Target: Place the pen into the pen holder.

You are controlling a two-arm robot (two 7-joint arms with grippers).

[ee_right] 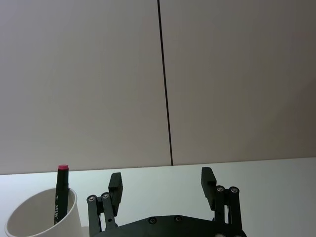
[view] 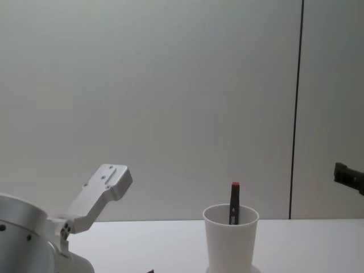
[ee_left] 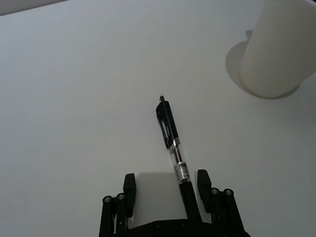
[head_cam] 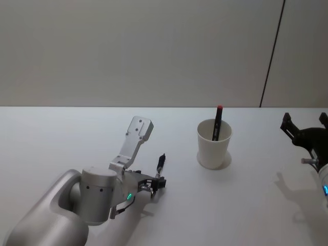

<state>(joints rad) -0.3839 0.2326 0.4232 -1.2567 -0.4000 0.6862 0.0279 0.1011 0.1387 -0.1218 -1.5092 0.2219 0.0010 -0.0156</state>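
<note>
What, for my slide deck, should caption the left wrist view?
Open left gripper straddling the pen on the table, pen holder beyond.

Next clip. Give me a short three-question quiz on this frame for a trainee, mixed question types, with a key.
1. True or false: the pen lies on the table, outside the pen holder.
2. What stands in the pen holder? A) a red-capped marker B) scissors C) nothing
3. Fill in: the pen's end lies between the open fingers of the ____ pincer.
Key: 1 true. 2 A. 3 left: the left pincer straddles the pen, while the right pincer sits open at the table's right side.
</note>
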